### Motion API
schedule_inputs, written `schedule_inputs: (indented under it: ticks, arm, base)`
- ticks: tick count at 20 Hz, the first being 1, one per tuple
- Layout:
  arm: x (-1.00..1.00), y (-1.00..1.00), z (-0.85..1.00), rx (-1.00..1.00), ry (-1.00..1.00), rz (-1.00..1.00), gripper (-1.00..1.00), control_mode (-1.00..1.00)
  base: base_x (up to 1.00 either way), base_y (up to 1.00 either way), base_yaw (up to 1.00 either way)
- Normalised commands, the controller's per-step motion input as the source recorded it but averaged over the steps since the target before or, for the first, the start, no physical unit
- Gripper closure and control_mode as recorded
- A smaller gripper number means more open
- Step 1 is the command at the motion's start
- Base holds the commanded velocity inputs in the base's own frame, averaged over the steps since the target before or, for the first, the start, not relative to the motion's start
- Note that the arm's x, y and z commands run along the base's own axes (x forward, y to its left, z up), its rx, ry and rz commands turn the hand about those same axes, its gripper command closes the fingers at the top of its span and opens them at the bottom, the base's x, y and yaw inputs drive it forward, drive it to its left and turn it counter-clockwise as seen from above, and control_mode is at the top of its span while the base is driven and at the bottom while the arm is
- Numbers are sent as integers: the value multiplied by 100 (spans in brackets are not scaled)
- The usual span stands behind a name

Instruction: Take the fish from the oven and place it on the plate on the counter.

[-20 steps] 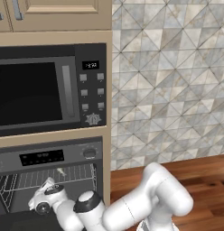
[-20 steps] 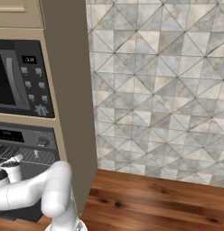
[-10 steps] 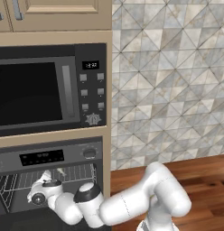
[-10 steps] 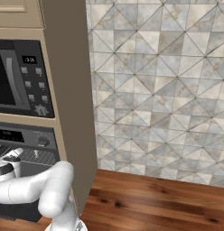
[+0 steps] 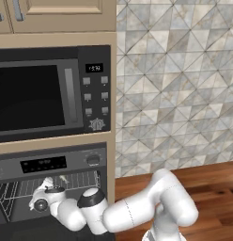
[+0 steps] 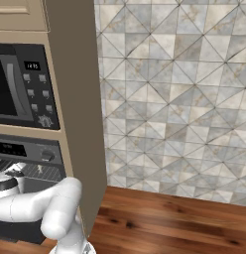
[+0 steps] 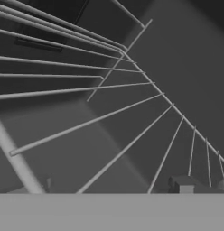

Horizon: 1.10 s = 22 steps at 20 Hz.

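A: Where's the arm from where you're standing?

B: Bent low, with the hand reaching into the oven (image 5: 52,188). The pincer (image 5: 43,186) sits at the mouth of the cavity, just in front of the wire rack (image 5: 24,188), and its jaws are spread as wide as they go, with nothing between them.

A: And the fish?

B: There's a small pale sliver on the rack, just right of the hand, at (image 5: 63,179). It could be the fish, but it's too small for me to be sure. Looking along the hand, the rack wires (image 7: 109,90) fan out over the dark oven floor, and one finger tip (image 7: 184,184) pokes up at the bottom.

A: Can you read anything on the appliances?

B: The upper black unit (image 5: 52,94) has a little lit display (image 5: 94,68), but the digits are too blurred to read. The oven's own display strip (image 5: 43,164) shows faint marks, unreadable too. There's a knob (image 5: 93,160) to its right. I see no brand names.

A: What about the bench?

B: Reddish wood bench (image 6: 169,218) runs to the right under the tiled wall (image 6: 174,99)
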Motion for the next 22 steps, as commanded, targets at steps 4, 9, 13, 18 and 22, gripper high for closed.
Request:
schedule_inputs:
  ticks: [4, 9, 13, 18, 22]
  arm:
    - [-16, -9, -100, 19, -20, 0, -100, -100]
    - [-1, -8, -100, 9, -4, 0, -100, -100]
    - [0, -7, -100, 16, -1, 0, -100, -100]
    - [-14, -3, -100, 46, -18, 0, -100, -100]
    - [-40, 0, -100, 59, -28, 0, 100, -100]
  base:
    - [0, 0, 0]
    - [0, 0, 0]
    - [0, 0, 0]
    - [0, 0, 0]
    - [0, 0, 0]
